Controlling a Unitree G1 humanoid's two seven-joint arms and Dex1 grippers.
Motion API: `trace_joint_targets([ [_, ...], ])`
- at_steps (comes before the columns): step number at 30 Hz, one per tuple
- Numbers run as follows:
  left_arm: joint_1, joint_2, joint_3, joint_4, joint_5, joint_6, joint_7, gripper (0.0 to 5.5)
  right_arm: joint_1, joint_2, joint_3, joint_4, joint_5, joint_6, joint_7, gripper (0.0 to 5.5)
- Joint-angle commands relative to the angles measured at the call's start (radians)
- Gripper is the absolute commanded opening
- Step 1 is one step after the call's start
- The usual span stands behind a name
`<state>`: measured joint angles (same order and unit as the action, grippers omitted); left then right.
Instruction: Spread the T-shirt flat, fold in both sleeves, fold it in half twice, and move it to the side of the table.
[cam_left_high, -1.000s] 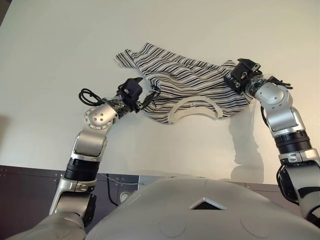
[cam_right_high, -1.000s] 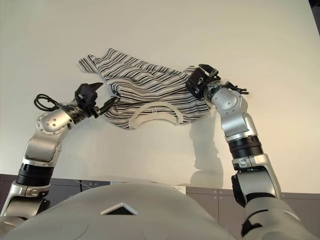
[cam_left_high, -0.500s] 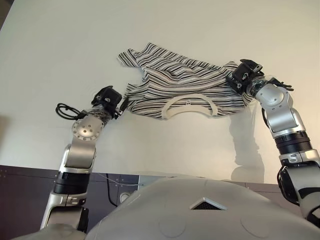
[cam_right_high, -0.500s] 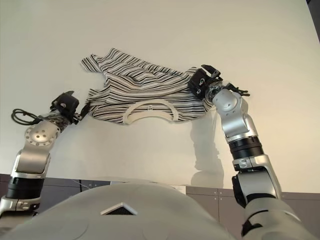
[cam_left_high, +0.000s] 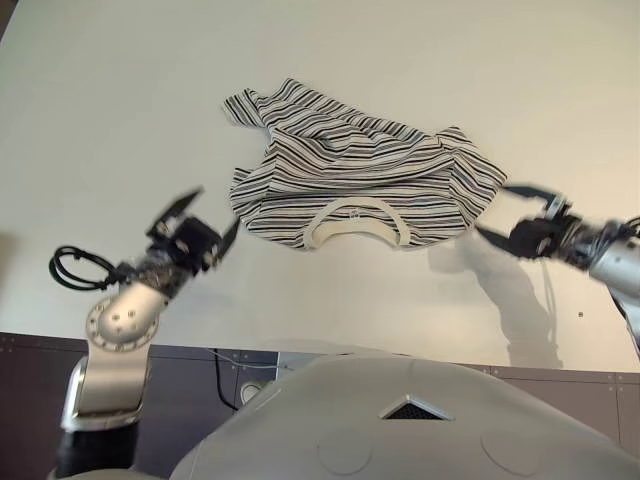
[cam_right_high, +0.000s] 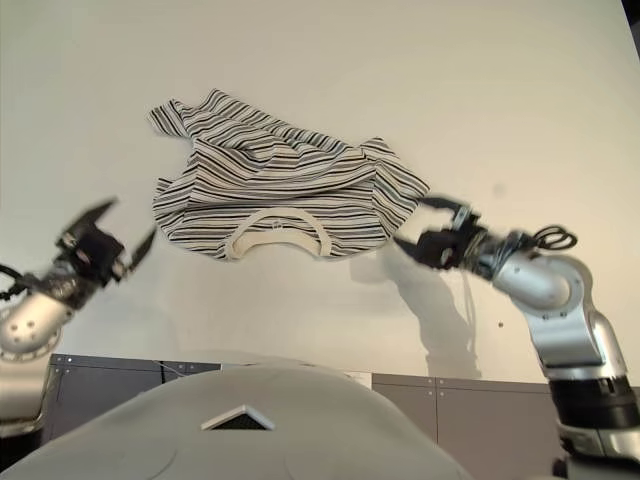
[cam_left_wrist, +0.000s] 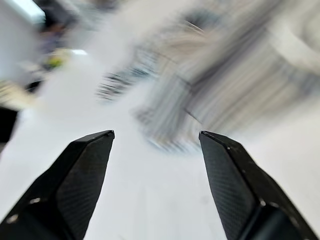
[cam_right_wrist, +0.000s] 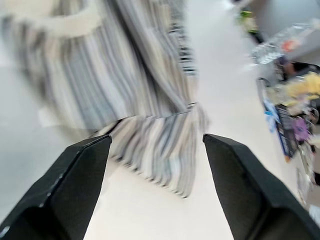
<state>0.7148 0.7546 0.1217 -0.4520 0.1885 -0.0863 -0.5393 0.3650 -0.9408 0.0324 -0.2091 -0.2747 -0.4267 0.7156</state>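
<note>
The black-and-white striped T-shirt (cam_left_high: 350, 170) lies rumpled on the white table (cam_left_high: 420, 50), its white collar (cam_left_high: 356, 222) toward me and one sleeve (cam_left_high: 247, 107) sticking out at the far left. My left gripper (cam_left_high: 195, 222) is open, off the shirt's near-left corner, holding nothing. My right gripper (cam_left_high: 518, 212) is open too, just off the shirt's right edge, and holds nothing. The left wrist view has both dark fingers (cam_left_wrist: 80, 175) apart with the blurred T-shirt (cam_left_wrist: 240, 85) beyond. In the right wrist view the fingers (cam_right_wrist: 75, 180) stand wide apart over a striped fold of the T-shirt (cam_right_wrist: 150, 145).
The table's near edge (cam_left_high: 300, 345) runs just in front of the arms, with a dark panel below it. Bare tabletop surrounds the shirt on all sides. Cluttered shelves (cam_right_wrist: 290, 80) show far off in the right wrist view.
Both grippers have let go of the shirt and drawn back toward me, now open. The shirt has settled flatter, wider across the shoulders, with its collar toward me.
</note>
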Motion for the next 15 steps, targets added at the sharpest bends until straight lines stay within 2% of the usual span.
trace_joint_targets([
  [1,-0.028,0.144,-0.036,0.126,0.095,-0.173,-0.086,3.14,-0.019,-0.028,0.066,0.113,-0.198,-0.167,-0.093,3.38],
  [4,-0.180,0.161,-0.113,0.240,0.216,-0.237,-0.058,3.14,-0.080,0.036,0.114,0.192,-0.339,-0.148,-0.205,3.38],
  [9,-0.342,0.149,-0.214,0.396,0.391,-0.341,0.055,3.14,-0.186,0.047,0.175,0.216,-0.357,-0.148,-0.205,3.38],
  [15,-0.408,0.145,-0.289,0.484,0.391,-0.420,0.083,3.14,-0.267,0.087,0.244,0.231,-0.358,-0.123,-0.202,3.38],
])
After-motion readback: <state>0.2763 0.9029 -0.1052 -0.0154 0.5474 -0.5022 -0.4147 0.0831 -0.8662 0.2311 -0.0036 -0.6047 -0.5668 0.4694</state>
